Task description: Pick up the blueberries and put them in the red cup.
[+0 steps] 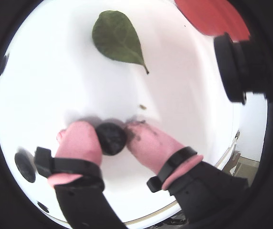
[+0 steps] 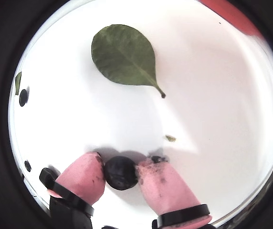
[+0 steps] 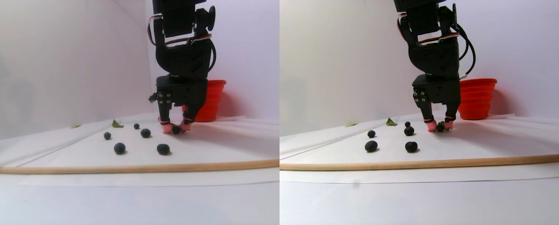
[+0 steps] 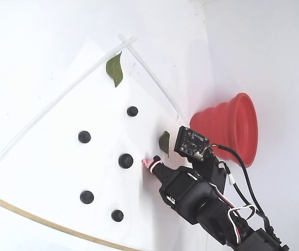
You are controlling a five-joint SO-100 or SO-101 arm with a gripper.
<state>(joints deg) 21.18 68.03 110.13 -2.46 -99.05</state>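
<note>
Jaws (image 2: 121, 175) clamping one blueberry (image 2: 121, 172) at table level, near the red cup (image 4: 232, 130) | step: grasping | next: lifting clear, then carrying over the cup's rim; others waiting

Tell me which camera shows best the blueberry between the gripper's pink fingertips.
A wrist view shows it best: the blueberry sits large and unobstructed between the pink fingertips. The other wrist view shows it similarly, the stereo pair shows it tiny, and the fixed view hides it behind the arm.

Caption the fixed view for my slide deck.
Pink-tipped fingers lowered among loose blueberries, red cup waiting behind.
</note>
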